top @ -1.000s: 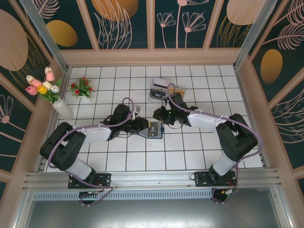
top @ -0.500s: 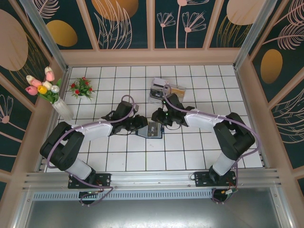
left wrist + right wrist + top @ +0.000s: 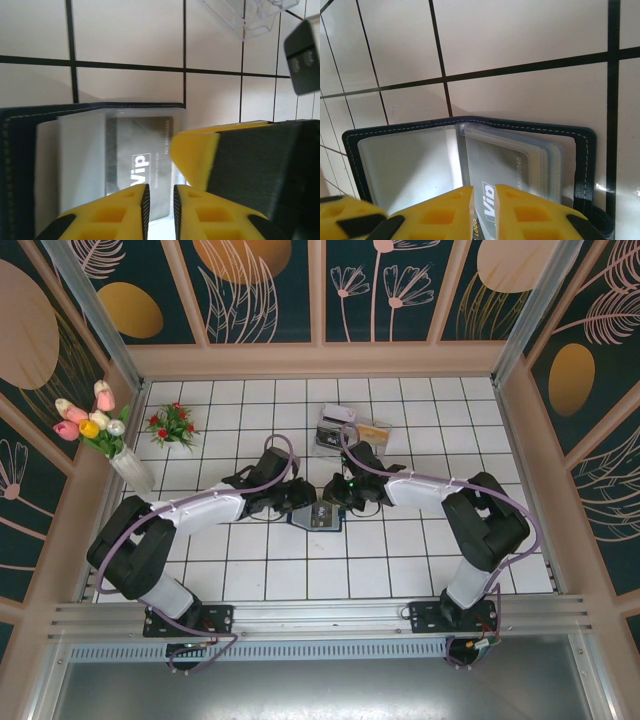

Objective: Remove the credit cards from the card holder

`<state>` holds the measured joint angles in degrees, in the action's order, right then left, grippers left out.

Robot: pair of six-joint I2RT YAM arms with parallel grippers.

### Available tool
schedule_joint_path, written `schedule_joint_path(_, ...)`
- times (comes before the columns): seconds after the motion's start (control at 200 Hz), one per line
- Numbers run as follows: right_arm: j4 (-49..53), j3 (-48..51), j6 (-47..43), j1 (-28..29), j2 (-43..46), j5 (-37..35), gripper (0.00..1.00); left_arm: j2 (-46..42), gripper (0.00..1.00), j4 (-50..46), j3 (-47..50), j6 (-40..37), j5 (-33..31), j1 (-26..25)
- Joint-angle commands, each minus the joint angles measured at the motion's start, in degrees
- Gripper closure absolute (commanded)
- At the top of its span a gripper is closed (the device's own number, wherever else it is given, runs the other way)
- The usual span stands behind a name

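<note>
The card holder (image 3: 322,518) lies open on the tiled table, a dark navy case (image 3: 585,160) with clear sleeves inside. A grey credit card (image 3: 510,167) printed "VIP" sits in one sleeve and is seen again from the left wrist (image 3: 145,145). My left gripper (image 3: 303,503) hangs over the holder's left end, its jaws (image 3: 159,210) a narrow slit apart above the card. My right gripper (image 3: 336,497) comes in from the other side, its jaws (image 3: 484,210) just as narrow over the same card. Nothing shows between either pair. One right finger (image 3: 197,155) crosses the left wrist view.
A clear plastic tray (image 3: 335,428) stands a few tiles behind the holder, with a tan flat card (image 3: 374,429) in it. A vase of tulips (image 3: 120,455) and a small red flower bunch (image 3: 172,425) stand at the far left. Wooden walls ring the table.
The right gripper has closed in on the card holder, dropping nearer. The right jaws have narrowed. The holder has stayed put.
</note>
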<state>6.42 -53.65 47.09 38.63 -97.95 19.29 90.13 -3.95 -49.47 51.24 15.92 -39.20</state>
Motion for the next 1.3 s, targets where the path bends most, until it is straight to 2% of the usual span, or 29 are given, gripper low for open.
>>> schedule_joint_path(0.0, 1.8, -0.6, 1.2, 0.3, 0.4, -1.7, 0.82, 1.9, 0.79, -5.2, -3.0, 0.0, -4.7, -1.9)
schedule_joint_path(0.125, 2.2, 0.1, 2.1, 0.3, 1.0, -2.0, 0.85, 4.0, 0.82, -5.5, -4.1, 0.1, -5.0, -3.3)
schedule_joint_path(0.25, 1.9, 0.9, 2.5, 0.2, 1.0, -1.8, 0.86, 5.3, 0.85, -1.9, -2.6, 0.3, -2.2, -3.4)
schedule_joint_path(0.375, 1.0, 1.6, 2.7, 0.3, -0.1, -0.7, 0.86, 4.7, 0.87, -1.7, -1.2, 0.3, -4.8, -3.2)
schedule_joint_path(0.616, 0.2, 2.1, 2.0, 0.1, -1.9, -0.4, 0.86, 5.4, 0.88, 3.6, 2.4, 2.1, -3.4, -2.2)
schedule_joint_path(0.826, 0.9, 2.2, 1.2, -0.1, -3.8, -0.7, 0.86, 6.1, 0.85, 4.0, 3.2, 3.5, -6.0, -1.7)
schedule_joint_path(0.991, 1.6, 2.2, 0.8, -0.5, -4.9, -1.2, 0.86, 5.7, 0.78, 7.0, 5.1, 5.0, -2.2, -0.5)
schedule_joint_path(1.291, 0.5, 4.2, 1.1, -0.7, -6.4, -0.9, 0.87, 5.7, 0.77, 17.1, 9.7, 9.8, 5.9, 1.0)
